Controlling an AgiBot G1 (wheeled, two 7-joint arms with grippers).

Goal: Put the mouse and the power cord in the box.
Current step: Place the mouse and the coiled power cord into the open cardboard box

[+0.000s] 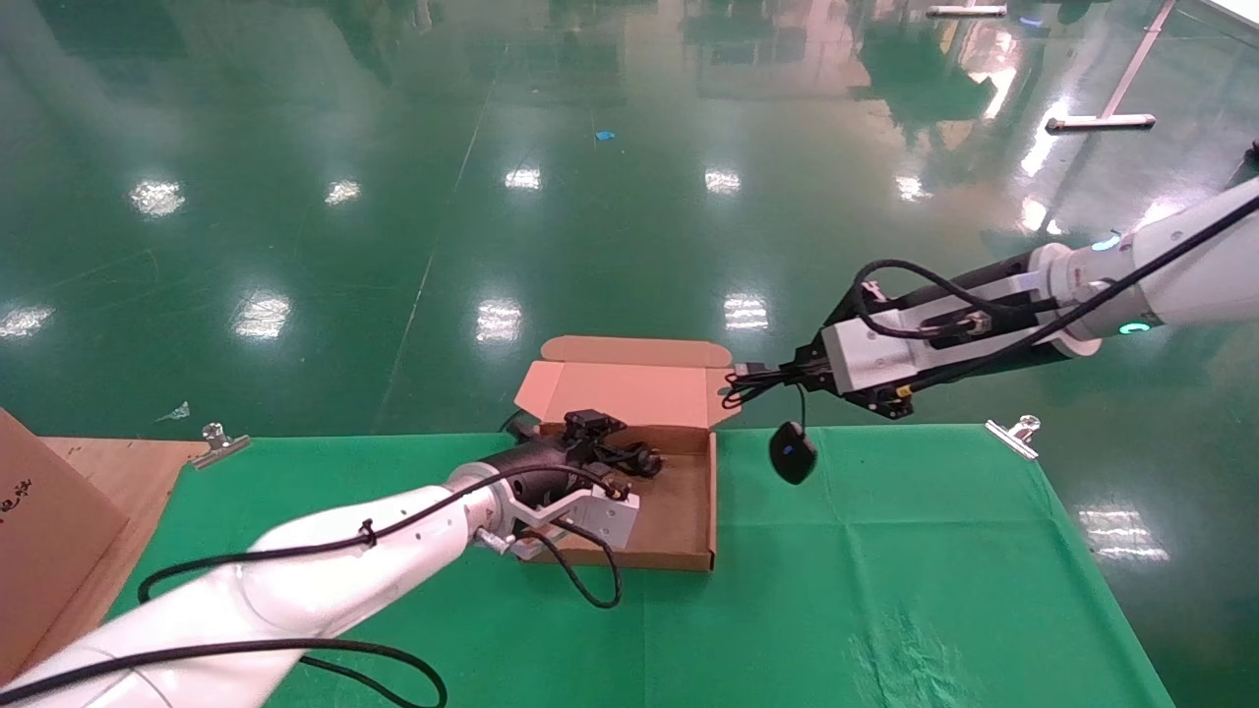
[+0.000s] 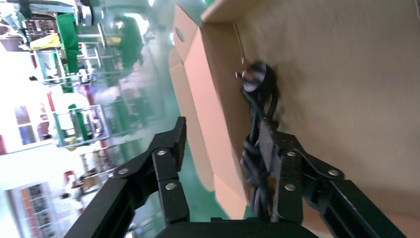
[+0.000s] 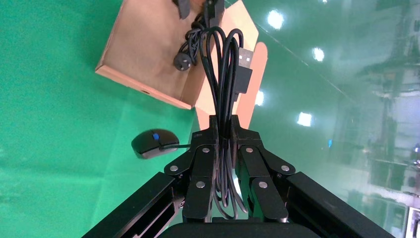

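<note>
Your right tool (image 3: 224, 130) is clamped on the mouse's looped thin cable, so the light mouse (image 1: 792, 452) dangles and will swing, just right of the box (image 1: 700, 521) above the worktop (image 1: 885, 551). The stiff power cord (image 2: 257, 124) lies inside the box beside your open left tool (image 2: 223, 141); your arm hides much of it.

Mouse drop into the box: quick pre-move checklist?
1. Right claw shut on the mouse's looped cable: ok.
2. Mouse hanging free above the green cloth, beside the box, not over it: not ok yet.
3. Box lid open: ok.
4. Power cord lying in the box: ok.
5. Left claw open but inside the box at the cord, not clear of the drop: not ok.
6. Cable grip firm enough to travel: cannot tell.
</note>
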